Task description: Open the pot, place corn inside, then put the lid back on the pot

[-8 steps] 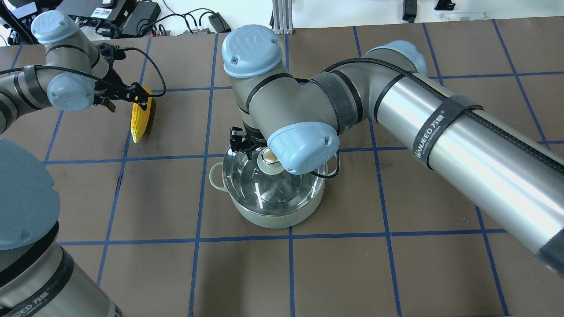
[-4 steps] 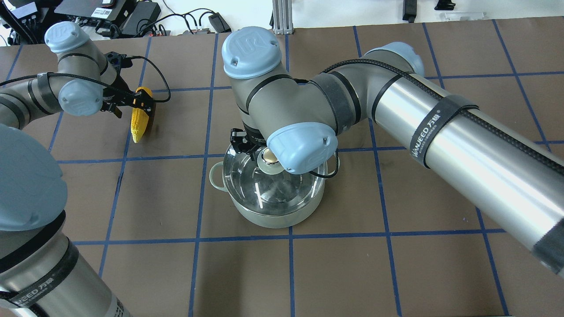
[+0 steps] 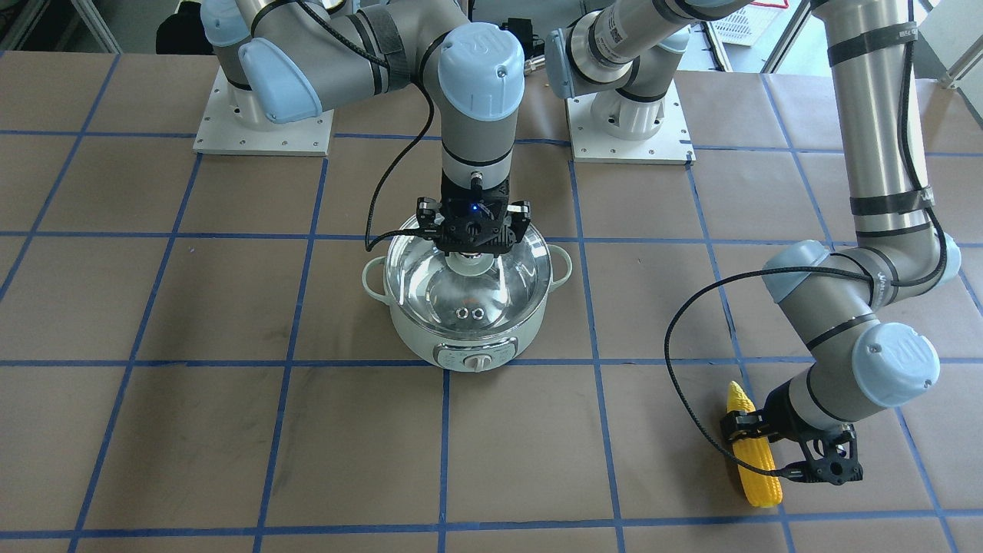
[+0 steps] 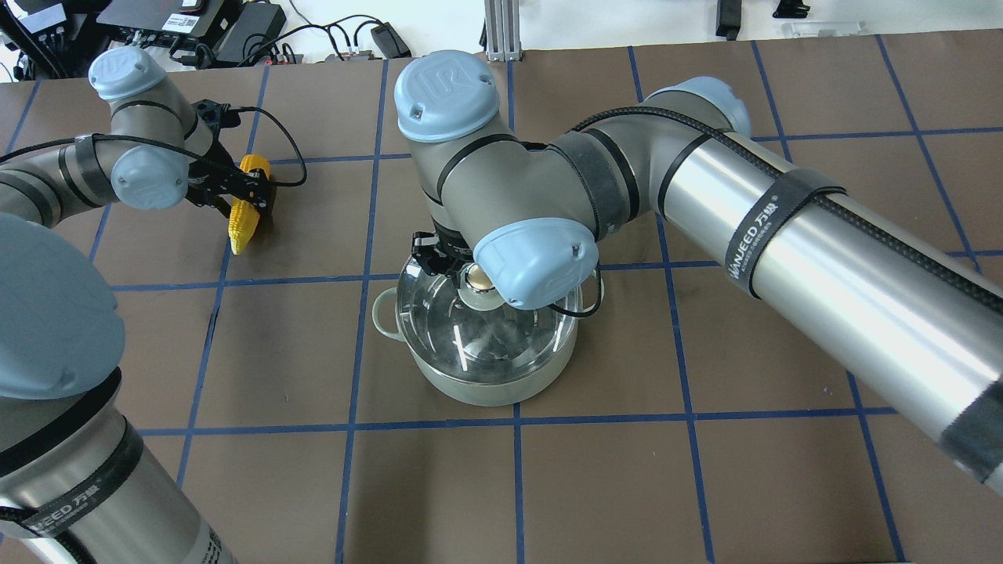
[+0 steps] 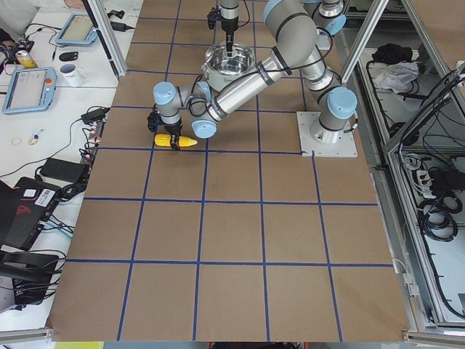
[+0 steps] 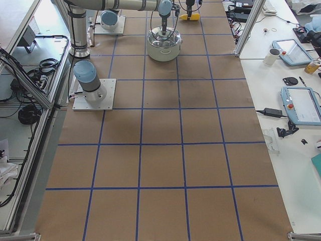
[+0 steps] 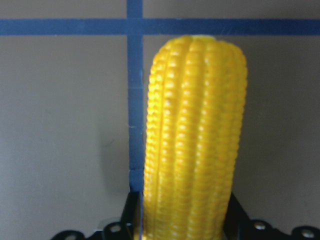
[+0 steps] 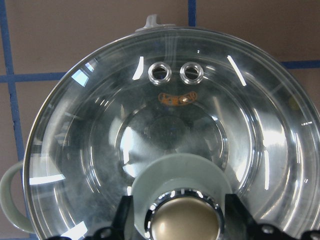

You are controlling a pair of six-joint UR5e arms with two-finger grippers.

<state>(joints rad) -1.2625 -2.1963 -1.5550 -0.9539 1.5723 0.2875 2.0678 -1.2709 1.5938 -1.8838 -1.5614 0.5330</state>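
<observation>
The pale green pot [image 3: 461,347] stands mid-table with the glass lid [image 3: 430,284] on it. My right gripper [image 3: 470,258] points straight down on the lid's knob [image 8: 182,220], with a finger closing in on each side of the pale green knob base. The pot [image 4: 486,388] and lid [image 4: 470,337] also show in the overhead view. The yellow corn [image 3: 756,478] lies on the table on my left side. My left gripper [image 3: 768,453] straddles it near its blunt end, and in the left wrist view its fingers are closing in on both sides of the corn [image 7: 195,140].
Two arm base plates [image 3: 261,130] sit at the robot's edge of the table. A black cable [image 3: 676,346] loops from the left wrist over the table beside the corn. Electronics and cables [image 4: 235,23] lie beyond the far edge.
My left wrist has come down and the gripper has settled over the corn's blunt end. The corn has shifted slightly. The right gripper, lid and pot have stayed put.
</observation>
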